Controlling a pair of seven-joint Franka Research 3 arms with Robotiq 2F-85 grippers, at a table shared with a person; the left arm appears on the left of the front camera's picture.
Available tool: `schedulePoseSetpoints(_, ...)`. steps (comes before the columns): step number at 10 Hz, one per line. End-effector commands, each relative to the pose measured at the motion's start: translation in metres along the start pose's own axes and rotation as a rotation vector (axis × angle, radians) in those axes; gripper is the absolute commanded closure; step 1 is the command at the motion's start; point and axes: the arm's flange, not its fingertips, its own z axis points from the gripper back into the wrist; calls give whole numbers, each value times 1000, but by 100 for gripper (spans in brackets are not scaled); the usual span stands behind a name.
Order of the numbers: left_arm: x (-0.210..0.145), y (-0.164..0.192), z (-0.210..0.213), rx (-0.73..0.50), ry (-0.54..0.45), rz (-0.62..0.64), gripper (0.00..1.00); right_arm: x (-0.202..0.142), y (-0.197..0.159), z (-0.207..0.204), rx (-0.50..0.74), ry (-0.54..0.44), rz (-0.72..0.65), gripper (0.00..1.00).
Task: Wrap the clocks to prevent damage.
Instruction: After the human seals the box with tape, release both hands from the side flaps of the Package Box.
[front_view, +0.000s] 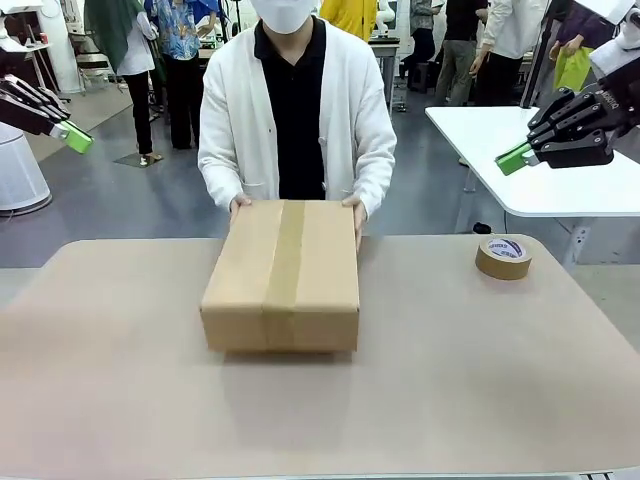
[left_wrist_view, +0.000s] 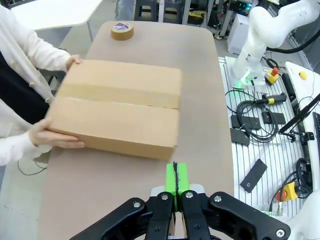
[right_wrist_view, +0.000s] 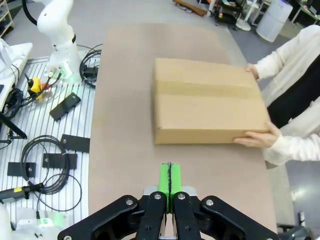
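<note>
Cardboard box (front_view: 281, 276): brown, closed, sealed along the top by one strip of brown tape (front_view: 286, 262) running from far edge to near edge. Held just above the bench (front_view: 100, 400), about midway between left and right edges, nearer the far edge than the near one. Contents hidden; no way to tell whether clocks lie inside.

Person's hands: one hand (front_view: 240, 203) at the far left corner of the box, the other hand (front_view: 356, 212) at the far right corner, both touching it. White cardigan sleeves, dark shirt. Standing at the far edge of the bench.

Roll of brown tape (front_view: 503, 257): flat on the bench near the far right corner, well apart from the box, printed label on the core.

Left end effector (front_view: 75, 137): raised above and beyond the left edge of the bench, green pads pressed together, nothing between them. Well apart from the box.

Right end effector (front_view: 515, 158): raised above the right side beyond the far edge, green pads pressed together, nothing between them. Well apart from the box and from the roll.

Off the near edge, seen from the wrists: white arm base (right_wrist_view: 57, 30), slotted metal plate with black cables (right_wrist_view: 45, 155).
</note>
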Motion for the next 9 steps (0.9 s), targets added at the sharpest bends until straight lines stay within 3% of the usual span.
schedulePoseSetpoints(1,2,1,1,-12,-15,-10,100,1,1,0,-6,26,-16,99)
schedulePoseSetpoints(5,0,0,0,0,0,0,100,1,0,0,-1,0,1,99)
schedulePoseSetpoints(6,9,1,7,-15,-22,6,40,6,13,11,-27,33,31,39)
schedulePoseSetpoints(7,7,-7,3,-34,-39,2,40,2,20,18,-12,23,20,39)
schedulePoseSetpoints(8,7,-10,3,-38,-42,4,0,0,21,19,8,10,17,0)
schedulePoseSetpoints(9,8,-7,4,-49,-43,4,37,-1,17,17,26,-1,-12,35)
